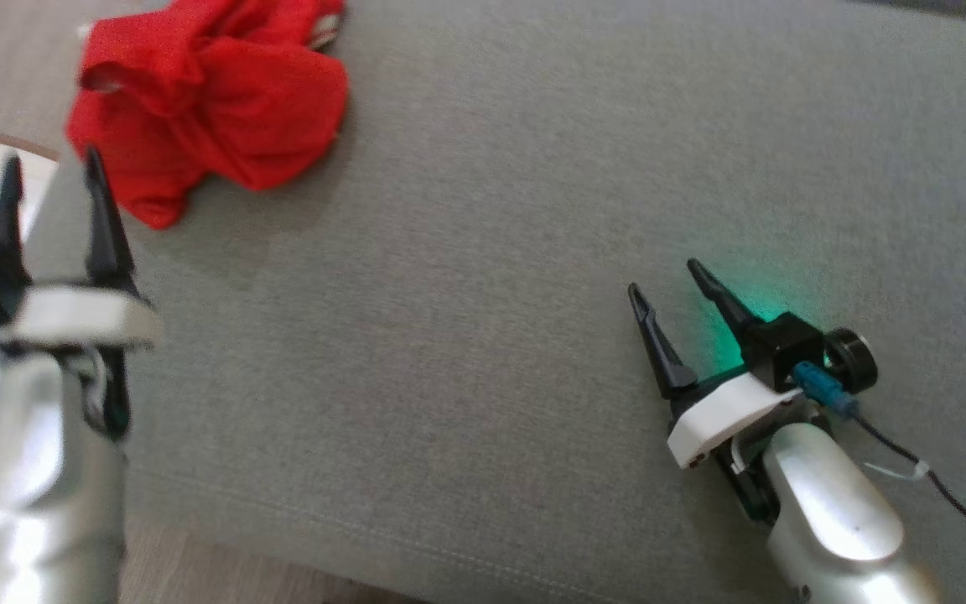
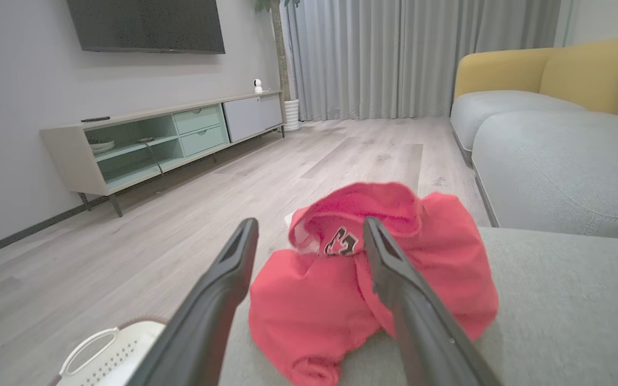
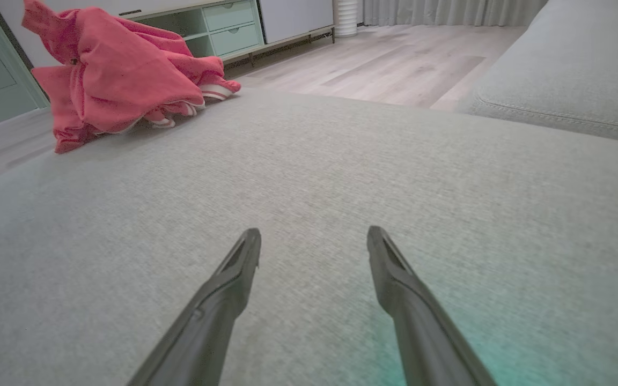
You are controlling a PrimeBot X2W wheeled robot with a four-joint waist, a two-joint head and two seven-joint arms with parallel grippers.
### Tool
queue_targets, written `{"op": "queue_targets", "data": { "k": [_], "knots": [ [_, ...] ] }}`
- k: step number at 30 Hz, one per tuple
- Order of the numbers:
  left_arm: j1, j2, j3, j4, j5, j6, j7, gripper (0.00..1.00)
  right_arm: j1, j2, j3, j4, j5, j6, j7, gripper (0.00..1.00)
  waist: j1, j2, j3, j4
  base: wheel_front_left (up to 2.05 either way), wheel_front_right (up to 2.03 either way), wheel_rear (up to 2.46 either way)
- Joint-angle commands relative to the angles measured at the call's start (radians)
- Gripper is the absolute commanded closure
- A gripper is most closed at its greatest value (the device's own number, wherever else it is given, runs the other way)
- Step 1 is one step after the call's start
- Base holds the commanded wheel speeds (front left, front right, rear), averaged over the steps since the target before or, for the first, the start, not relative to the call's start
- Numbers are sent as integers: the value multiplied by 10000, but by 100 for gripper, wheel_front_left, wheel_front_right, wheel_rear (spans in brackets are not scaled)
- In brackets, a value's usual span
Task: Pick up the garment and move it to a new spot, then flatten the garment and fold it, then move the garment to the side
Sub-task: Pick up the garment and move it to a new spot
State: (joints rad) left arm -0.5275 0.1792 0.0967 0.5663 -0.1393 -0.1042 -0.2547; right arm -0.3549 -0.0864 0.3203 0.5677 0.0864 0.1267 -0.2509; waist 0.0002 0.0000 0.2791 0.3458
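Note:
The garment is a crumpled red piece with a dark logo, lying in a heap at the far left corner of the grey cushioned surface. My left gripper stands open just short of the heap, nothing between its fingers. In the left wrist view the garment lies beyond the two spread fingertips. My right gripper is open low over the bare surface at the right, far from the garment. The right wrist view has the garment at its upper left, well beyond that gripper.
A white perforated basket sits on the floor by the surface's left edge. Wooden floor, a low TV cabinet and a grey-and-yellow sofa lie beyond. A black cable trails from my right wrist.

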Motion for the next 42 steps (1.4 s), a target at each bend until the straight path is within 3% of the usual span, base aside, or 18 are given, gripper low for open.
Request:
{"op": "queue_targets", "data": {
  "k": [1,6,14,19,23,25,32,37,42],
  "knots": [
    [-811,646,178,-34,47,-76,-70,0,-224,-15,222,-357,-46,40,-109,0,-2,0,572,-507,0,0,0],
    [-2555,1284,-340,807,34,-213,-26,0,-374,-186,288,-621,-24,40,-109,0,-2,0,1116,-936,0,0,0],
    [-4078,1869,-1133,2482,-45,-257,1170,0,-619,-193,368,-839,31,40,-109,0,-2,0,1616,-1557,0,0,0],
    [-4494,2208,-1216,3855,238,486,2449,0,-675,-216,280,-817,74,40,-109,0,-2,0,1784,-1870,0,0,0],
    [-4532,2171,-1299,4458,336,929,2812,0,-670,-206,183,-730,133,40,-109,0,-2,0,1779,-1971,0,0,0],
    [-4548,2214,-1337,4593,348,962,2678,100,-664,-182,188,-700,164,40,-109,0,-2,0,1722,-2010,0,0,0],
    [-4987,2102,-1621,3937,499,1036,1004,100,-538,-20,104,-614,293,40,-109,0,-2,0,1117,-2066,0,0,0],
    [-5458,1951,-2099,3152,707,665,392,100,-263,151,24,-533,444,40,-109,0,-2,0,415,-2290,0,0,0],
    [-5673,1395,-2578,2123,656,272,211,100,112,289,-68,-467,630,40,-109,0,-2,0,-305,-2776,0,0,0]
  ]
}}
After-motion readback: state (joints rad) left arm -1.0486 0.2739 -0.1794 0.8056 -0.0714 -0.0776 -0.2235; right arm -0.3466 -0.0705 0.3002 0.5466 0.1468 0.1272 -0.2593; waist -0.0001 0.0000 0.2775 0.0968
